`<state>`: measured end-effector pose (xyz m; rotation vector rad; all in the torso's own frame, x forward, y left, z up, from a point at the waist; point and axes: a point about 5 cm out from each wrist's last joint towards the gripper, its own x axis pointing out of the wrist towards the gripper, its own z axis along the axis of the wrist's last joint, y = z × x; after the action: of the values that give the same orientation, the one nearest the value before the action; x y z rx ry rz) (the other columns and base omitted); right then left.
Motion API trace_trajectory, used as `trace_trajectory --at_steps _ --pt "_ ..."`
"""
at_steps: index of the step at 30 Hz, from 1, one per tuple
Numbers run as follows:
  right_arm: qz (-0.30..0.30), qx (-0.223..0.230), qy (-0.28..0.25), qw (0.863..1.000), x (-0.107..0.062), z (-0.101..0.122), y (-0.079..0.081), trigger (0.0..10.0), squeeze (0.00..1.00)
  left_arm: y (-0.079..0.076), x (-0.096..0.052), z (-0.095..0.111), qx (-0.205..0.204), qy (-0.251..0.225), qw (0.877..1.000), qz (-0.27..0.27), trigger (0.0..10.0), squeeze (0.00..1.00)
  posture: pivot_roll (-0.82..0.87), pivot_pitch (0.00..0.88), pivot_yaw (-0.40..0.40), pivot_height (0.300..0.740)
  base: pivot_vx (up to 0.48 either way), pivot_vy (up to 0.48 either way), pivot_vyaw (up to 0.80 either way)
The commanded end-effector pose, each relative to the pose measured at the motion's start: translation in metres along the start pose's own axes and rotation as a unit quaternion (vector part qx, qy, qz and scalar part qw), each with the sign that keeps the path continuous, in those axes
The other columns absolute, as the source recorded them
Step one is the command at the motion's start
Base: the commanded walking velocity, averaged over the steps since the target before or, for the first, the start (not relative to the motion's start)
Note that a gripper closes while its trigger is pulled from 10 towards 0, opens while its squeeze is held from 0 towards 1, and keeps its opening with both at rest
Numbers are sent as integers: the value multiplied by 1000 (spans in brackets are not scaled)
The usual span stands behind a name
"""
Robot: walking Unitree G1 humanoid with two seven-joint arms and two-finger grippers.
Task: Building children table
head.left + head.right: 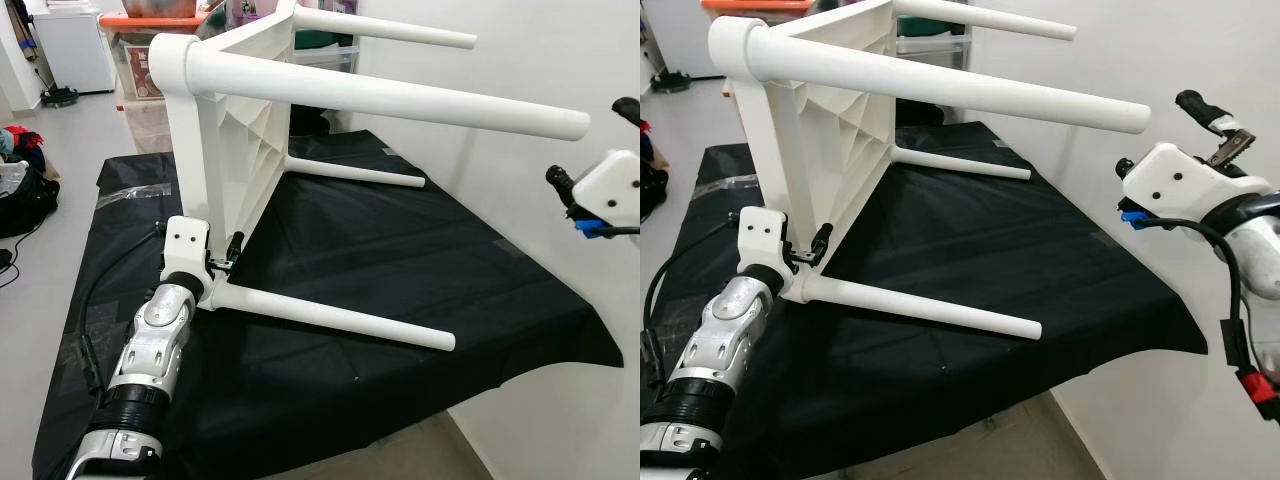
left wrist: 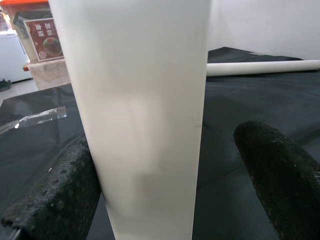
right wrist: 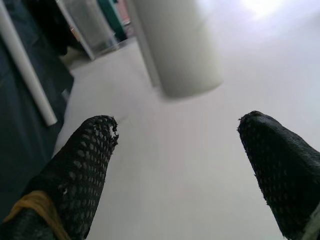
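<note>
White plastic table (image 1: pixel 225 130) lies tipped on its side on a black sheet (image 1: pixel 400 260), four round legs pointing toward the wall (image 1: pixel 500 90); storage boxes (image 1: pixel 140 50) stand behind the table, label unreadable. Left gripper (image 1: pixel 805 262) is around the tabletop's near edge by the near lower leg (image 1: pixel 330 315), one finger touching, the other apart. Right gripper (image 3: pixel 180 150) has its fingers spread and empty beyond the upper leg's (image 1: pixel 940 85) tip.

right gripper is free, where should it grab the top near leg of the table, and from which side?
Probably near the free end of the top leg, from the right gripper's own side. The table lies on its side, so that leg juts out level toward it with open air around. Its fingers are apart. The left gripper is at the tabletop's edge.
</note>
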<state>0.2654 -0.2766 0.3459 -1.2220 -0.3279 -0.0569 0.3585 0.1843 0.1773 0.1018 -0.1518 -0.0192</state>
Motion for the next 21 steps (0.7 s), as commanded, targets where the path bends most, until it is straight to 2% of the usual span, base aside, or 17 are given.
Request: trace_trajectory --at_steps 1,6,10,18,19,20,21 --pt "12 -2 -11 1000 4 7 5 10000 1000 -3 -2 -6 1 9 1000 -4 10000 0 -5 0 -50 740 0 0 0" --pt "17 0 -27 999 12 16 11 10000 1000 -5 -1 -6 1 9 1000 -6 10000 0 0 0 -55 740 0 0 0" --pt "29 -1 -59 998 29 33 22 10000 1000 -5 -1 -7 2 10 1000 -4 10000 0 7 0 -68 740 0 0 0" --pt "37 -15 -60 997 40 40 25 10000 980 -5 -3 -10 2 15 1000 -1 10000 0 1 0 -73 740 0 0 0" --pt "36 -12 -59 998 44 43 25 10000 792 -6 -2 -10 2 15 1000 -1 10000 0 -2 0 -74 740 0 0 0" --pt "35 -10 -58 998 46 44 25 10000 792 -6 -2 -10 2 15 1000 -1 10000 0 -2 0 -74 740 0 0 0" --pt "38 -10 -57 998 48 46 26 10000 624 -7 -2 -10 1 15 1000 -1 10000 0 -2 0 -74 740 0 0 0"
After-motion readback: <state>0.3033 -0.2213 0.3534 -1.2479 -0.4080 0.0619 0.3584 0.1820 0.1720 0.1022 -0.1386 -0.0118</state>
